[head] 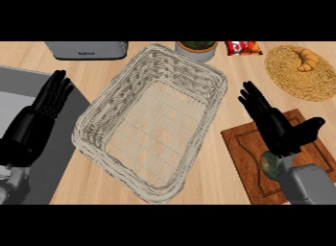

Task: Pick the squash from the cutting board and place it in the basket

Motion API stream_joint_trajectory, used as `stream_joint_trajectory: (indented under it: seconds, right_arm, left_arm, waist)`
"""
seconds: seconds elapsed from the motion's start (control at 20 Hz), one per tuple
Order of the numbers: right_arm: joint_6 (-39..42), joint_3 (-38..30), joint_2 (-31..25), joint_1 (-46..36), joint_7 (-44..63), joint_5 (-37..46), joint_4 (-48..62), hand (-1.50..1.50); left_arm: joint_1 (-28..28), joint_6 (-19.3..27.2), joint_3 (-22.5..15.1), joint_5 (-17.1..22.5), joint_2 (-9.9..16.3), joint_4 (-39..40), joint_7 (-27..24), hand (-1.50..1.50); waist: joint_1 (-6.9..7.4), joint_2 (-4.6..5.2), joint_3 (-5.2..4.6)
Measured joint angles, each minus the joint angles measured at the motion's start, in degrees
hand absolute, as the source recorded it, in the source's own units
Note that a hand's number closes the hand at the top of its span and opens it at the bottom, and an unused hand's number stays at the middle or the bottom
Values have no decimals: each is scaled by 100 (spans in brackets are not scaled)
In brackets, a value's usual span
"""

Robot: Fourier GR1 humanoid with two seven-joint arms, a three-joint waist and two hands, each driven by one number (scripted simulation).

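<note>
A green squash (pixel 268 165) lies on the brown wooden cutting board (pixel 242 144) at the lower right, mostly hidden under my right wrist. My right hand (pixel 277 129) hovers over the board just beyond the squash, fingers straight and thumb spread, holding nothing. The pale wire basket (pixel 100 115) stands in the middle of the counter, to the left of the board, with nothing in it. My left hand (pixel 40 113) rests open at the left edge, fingers up, over the grey sink area.
A round woven mat (pixel 319 81) with a croissant (pixel 307 60) lies at the back right. A grey toaster (pixel 86 49), a potted plant (pixel 196 48) and a red packet (pixel 243 47) line the back edge. A grey sink (pixel 8 91) is at the left.
</note>
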Motion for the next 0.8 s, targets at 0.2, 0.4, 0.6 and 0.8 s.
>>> stream_joint_trajectory:
  seconds: [0.2,0.4,0.6,0.8]
  right_arm:
    - [989,358,-217,-3,-236,-111,-344,150]
    - [1785,723,50,174,-495,-664,-665,150]
    - [2352,1555,39,1153,-734,-534,-1583,-150]
    - [2010,1645,-323,1692,-873,303,-2796,-150]
  left_arm:
    - [-147,40,110,-223,145,58,-53,0]
    - [-128,125,138,-556,360,255,-106,0]
    - [-94,153,191,-739,495,438,-60,0]
    - [-13,238,137,-908,479,487,-136,0]
  waist:
    - [76,58,153]
    - [35,120,181]
    - [-43,93,144]
    - [-81,66,158]
